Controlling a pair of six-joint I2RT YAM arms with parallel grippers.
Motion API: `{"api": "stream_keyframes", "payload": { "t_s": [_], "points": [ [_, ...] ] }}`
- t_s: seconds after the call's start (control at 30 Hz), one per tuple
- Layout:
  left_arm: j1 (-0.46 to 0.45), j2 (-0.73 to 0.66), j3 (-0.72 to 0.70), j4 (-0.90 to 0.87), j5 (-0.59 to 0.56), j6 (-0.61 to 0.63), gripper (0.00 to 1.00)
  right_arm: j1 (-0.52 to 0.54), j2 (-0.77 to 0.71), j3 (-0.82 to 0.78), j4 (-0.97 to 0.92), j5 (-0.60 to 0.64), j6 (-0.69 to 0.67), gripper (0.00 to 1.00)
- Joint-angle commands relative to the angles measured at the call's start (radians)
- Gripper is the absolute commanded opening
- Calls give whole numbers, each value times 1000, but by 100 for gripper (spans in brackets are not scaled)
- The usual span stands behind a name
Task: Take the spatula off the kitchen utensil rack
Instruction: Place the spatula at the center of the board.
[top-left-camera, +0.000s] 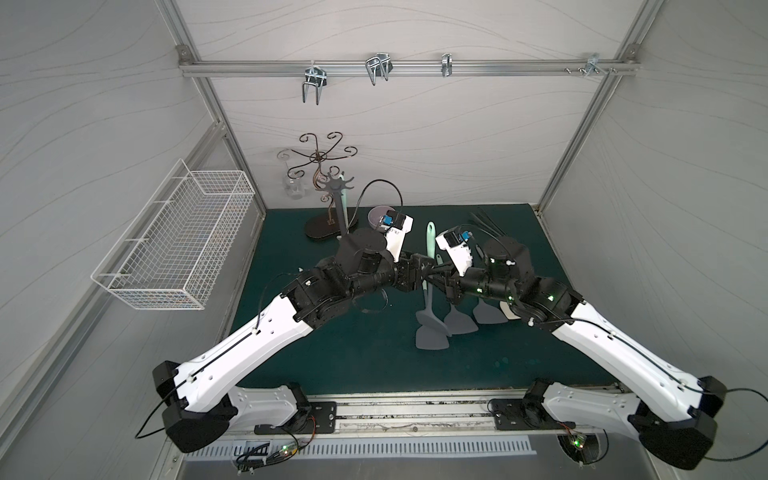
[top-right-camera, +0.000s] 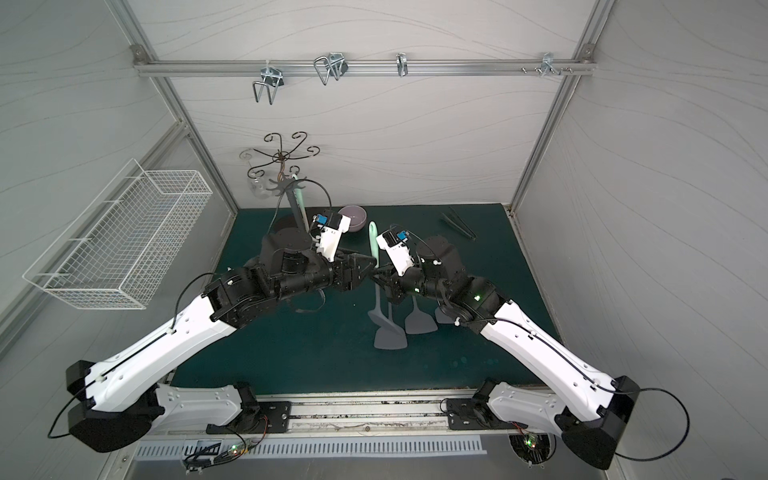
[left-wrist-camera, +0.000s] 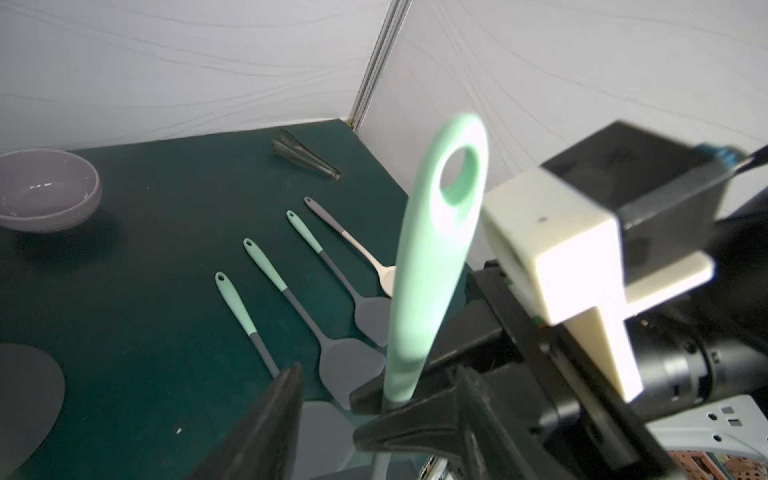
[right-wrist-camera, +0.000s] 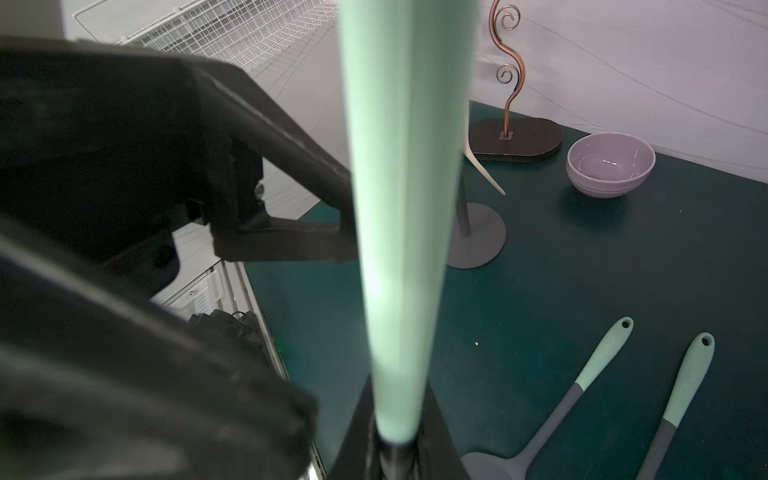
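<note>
right gripper (left-wrist-camera: 399, 405) was clamped on the spatula (left-wrist-camera: 436, 249) at the foot of its mint handle, holding it upright above the mat (top-left-camera: 365, 357). left gripper (left-wrist-camera: 376, 376) stood part open, jaws either side of that handle. the rack (top-left-camera: 336, 187) stood to the left, close by.

- Behind-left of the kitchen utensil rack (top-left-camera: 340, 210), the bronze stand (top-left-camera: 322, 229) stands close; a bowl (top-right-camera: 356, 220) sits just right of it.
- The left arm (top-left-camera: 359, 253) blocks the rack's front.
- Front right of the rack: an upright held spatula (top-left-camera: 430, 245), then spatulas (top-left-camera: 432, 338) lying flat.
- Farther front, bare mat (top-left-camera: 353, 365).
</note>
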Motion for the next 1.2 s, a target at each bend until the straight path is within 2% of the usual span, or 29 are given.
{"api": "stream_keyframes", "payload": {
  "t_s": [0.0, 0.07, 0.2, 0.27, 0.33, 0.4, 0.43, 0.5, 0.57, 0.63, 0.7, 0.77, 0.83, 0.93, 1.0, 1.1, 1.17],
  "points": [
    [-4, 10, 7, 121, -35, -35, 60, 27, 8, 13, 15, 81, 6, 0],
    [-3, 35, 25, 109, -69, -54, 55, 47, 13, 15, 16, 137, 3, 0],
    [-3, 100, 71, 80, -89, -102, 53, 94, 19, 13, 16, 321, 4, 0],
    [-4, 129, 82, 83, -77, -115, 51, 106, 22, 14, 19, 363, 4, 0],
    [-3, 146, 86, 88, -55, -120, 38, 112, 23, 12, 25, 368, 6, 0],
    [-3, 143, 84, 91, -55, -108, 6, 111, 23, 14, 19, 364, 5, 0],
    [-1, 134, 79, 92, -61, -97, 0, 111, 23, 16, 12, 362, 1, 7],
    [12, 103, 63, 91, -57, -56, 0, 110, 6, 25, -11, 317, -40, 32],
    [70, 65, 33, 104, 50, -33, 0, 73, -19, 40, -46, 177, -74, 53],
    [161, 18, -20, 157, 236, -33, 0, -29, -47, 59, -89, -85, -67, 65],
    [265, -45, -92, 244, 438, -18, 0, -181, -68, 72, -113, -359, -23, 71],
    [339, -92, -131, 283, 577, 9, 0, -313, -81, 68, -113, -591, 19, 73],
    [393, -110, -131, 278, 717, 42, 0, -390, -80, 56, -110, -733, 44, 72],
    [450, -93, -118, 320, 943, -2, 0, -389, -61, 47, -128, -777, 29, 69],
    [460, -62, -130, 452, 1081, -116, 0, -336, -58, 23, -93, -749, 29, 66],
    [460, -15, -150, 699, 1208, -326, 0, -209, -46, 6, -45, -658, 3, 65],
    [458, -1, -157, 759, 1230, -368, 0, -158, -16, 9, -11, -631, 17, 60]
  ]
}}
